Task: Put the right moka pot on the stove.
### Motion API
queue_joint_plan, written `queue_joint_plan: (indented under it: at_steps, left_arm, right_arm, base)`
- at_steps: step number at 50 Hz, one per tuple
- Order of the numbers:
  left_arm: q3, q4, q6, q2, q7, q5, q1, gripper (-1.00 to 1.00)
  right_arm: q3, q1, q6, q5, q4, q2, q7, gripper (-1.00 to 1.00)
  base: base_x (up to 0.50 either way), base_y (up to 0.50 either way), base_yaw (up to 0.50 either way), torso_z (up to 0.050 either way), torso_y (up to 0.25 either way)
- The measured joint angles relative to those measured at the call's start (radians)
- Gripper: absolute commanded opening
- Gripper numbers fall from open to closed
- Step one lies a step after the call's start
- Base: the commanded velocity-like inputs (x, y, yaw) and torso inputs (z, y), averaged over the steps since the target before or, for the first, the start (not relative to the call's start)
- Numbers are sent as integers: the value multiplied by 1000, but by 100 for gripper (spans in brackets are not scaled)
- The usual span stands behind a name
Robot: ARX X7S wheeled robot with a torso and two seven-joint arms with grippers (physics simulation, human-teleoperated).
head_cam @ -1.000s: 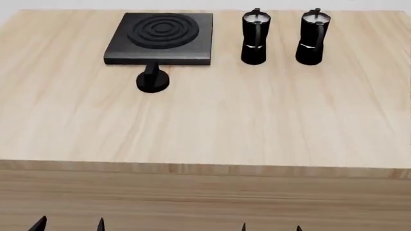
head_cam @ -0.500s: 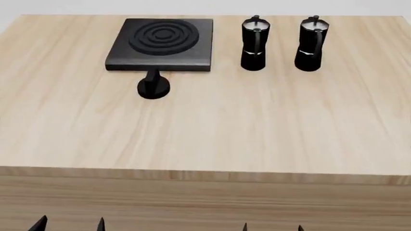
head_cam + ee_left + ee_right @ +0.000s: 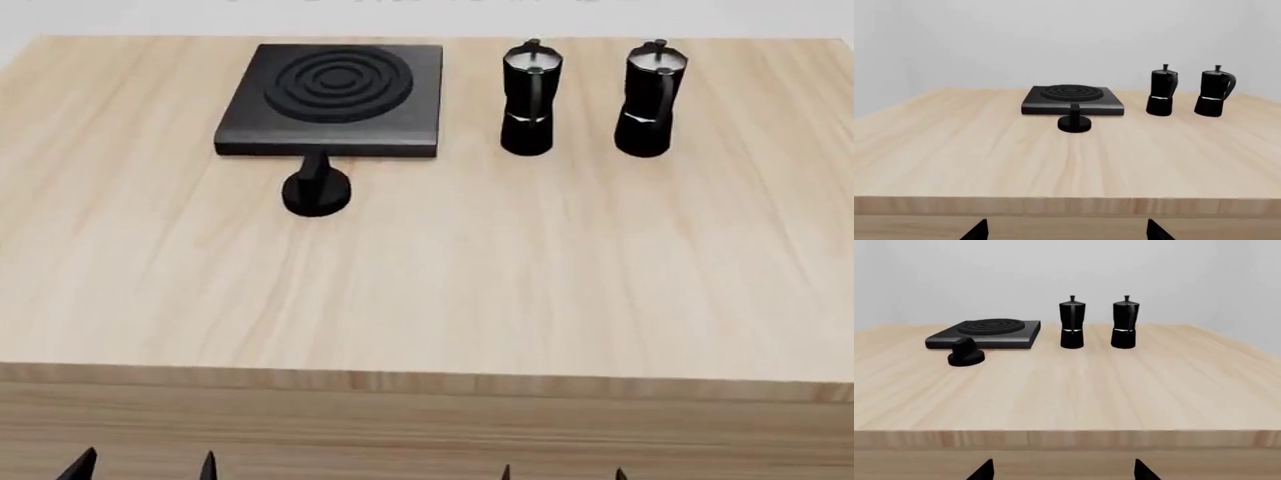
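The right moka pot (image 3: 650, 98) stands upright at the tabletop's (image 3: 441, 270) far right, nearer the right hand (image 3: 563, 473); both hands' fingertips stand apart, empty.

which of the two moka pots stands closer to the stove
The left moka pot, just past the stove's right edge. The right moka pot stands farther right, with the first pot between it and the stove.

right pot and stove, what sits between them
The left pot stands between the right pot and the stove, apart from both; the head view shows it best.
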Motion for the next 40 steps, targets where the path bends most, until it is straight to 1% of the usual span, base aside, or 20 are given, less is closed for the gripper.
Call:
queue_joint_plan:
  at_steps: [40]
  left_arm:
    - [37, -13, 13, -25, -55, -11, -8, 100]
  right_arm:
    - [-39, 13, -25, 10, 27, 27, 44, 100]
  base:
    - [146, 7, 0, 0, 0]
